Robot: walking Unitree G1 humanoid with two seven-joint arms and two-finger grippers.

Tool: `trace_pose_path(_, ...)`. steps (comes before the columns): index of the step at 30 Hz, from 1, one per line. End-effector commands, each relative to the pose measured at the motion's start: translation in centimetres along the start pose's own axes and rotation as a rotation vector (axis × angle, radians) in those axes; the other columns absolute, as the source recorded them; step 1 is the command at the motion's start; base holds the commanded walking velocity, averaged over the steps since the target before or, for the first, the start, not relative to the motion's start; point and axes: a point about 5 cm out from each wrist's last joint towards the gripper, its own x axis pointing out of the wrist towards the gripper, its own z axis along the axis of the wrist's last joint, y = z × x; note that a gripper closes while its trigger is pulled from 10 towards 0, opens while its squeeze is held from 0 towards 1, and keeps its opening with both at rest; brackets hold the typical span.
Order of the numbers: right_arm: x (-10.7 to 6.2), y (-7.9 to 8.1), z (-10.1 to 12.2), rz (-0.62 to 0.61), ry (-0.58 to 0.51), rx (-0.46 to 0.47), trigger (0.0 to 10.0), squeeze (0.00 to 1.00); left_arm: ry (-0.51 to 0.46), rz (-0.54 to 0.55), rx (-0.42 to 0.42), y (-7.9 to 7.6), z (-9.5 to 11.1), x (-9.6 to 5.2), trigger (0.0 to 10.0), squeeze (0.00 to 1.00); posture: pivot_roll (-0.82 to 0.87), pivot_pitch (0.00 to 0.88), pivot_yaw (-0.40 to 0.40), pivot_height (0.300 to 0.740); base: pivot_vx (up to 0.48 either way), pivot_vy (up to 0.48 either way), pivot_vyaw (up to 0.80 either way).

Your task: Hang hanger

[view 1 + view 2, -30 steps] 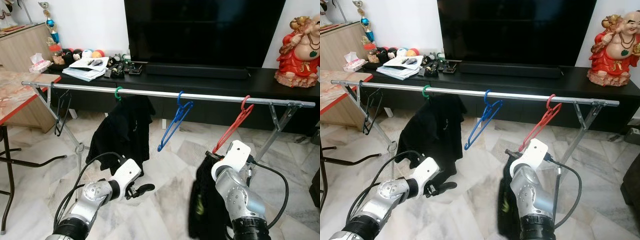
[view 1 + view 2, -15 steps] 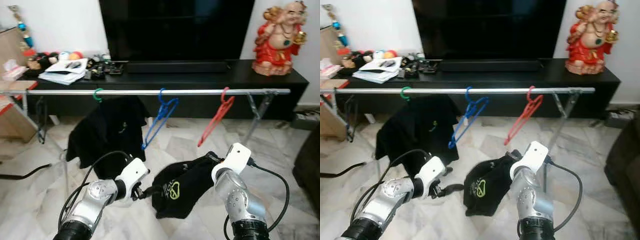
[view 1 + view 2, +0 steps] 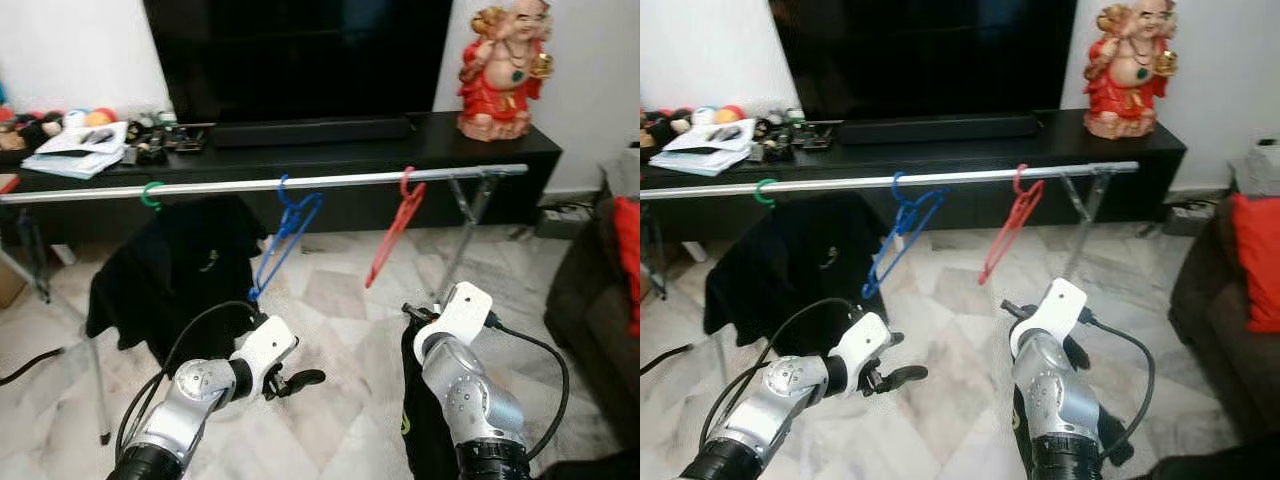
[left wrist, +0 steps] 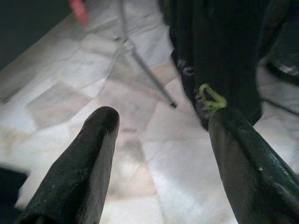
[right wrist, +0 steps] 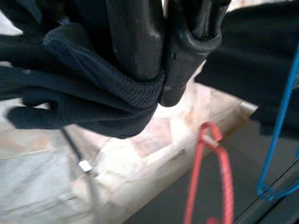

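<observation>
Right now my right claw (image 5: pixel 161 70) is clamped shut on a black garment (image 3: pixel 418 400), which droops in a limp bundle below the wrist, near me and low on the right. I can't make out a hanger inside it, so I judge the hanging step is not done. My left claw (image 3: pixel 300 380) is spread open with nothing in it, held low on the left above the marble floor (image 3: pixel 340 310).

The risks as I read them: the cloth is soft ribbed knit and pinched only at a fold — it could slide out as I raise the arm. Swinging fabric might also snag the red hanger (image 3: pixel 392 228) or the blue hanger (image 3: pixel 285 235), both thin, rigid plastic triangles hooked loosely over the rail (image 3: pixel 260 184), and knock one off. The rail is a smooth, round metal tube on slim angled legs, so a hard bump could shift the whole rack. Further left a green hook (image 3: pixel 151 194) carries a black shirt (image 3: pixel 165 275), matte and slack. The floor looks polished and slick.
</observation>
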Motion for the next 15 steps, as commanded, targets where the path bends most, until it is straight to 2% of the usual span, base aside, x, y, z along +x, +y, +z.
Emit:
trace_pose_path(1,-0.36,1.16,1.10,0.039,-0.038,-0.005,10.0,0.00,-0.018,-0.022,-0.005,-0.04,0.47,-0.12,10.0,0.00,0.05,0.027,0.069,0.740,0.000,0.000,-0.80)
trace_pose_path(8,-0.37,1.62,1.18,0.051,-0.037,-0.007,10.0,0.00,-0.065,-0.036,-0.046,-0.41,0.93,-0.15,10.0,0.00,0.05,0.021,0.067,0.740,0.000,0.000,-0.80)
trace_pose_path(12,-0.43,1.99,1.12,0.063,-0.033,-0.011,10.0,0.00,-0.044,-0.018,-0.007,-0.27,0.68,-0.19,10.0,0.00,0.05,0.018,0.067,0.740,0.000,0.000,-0.80)
trace_pose_path(15,-0.44,2.00,1.10,0.063,-0.033,-0.013,10.0,0.00,-0.054,0.004,-0.013,-0.10,0.76,-0.16,10.0,0.00,0.05,0.014,0.066,0.740,0.000,0.000,-0.80)
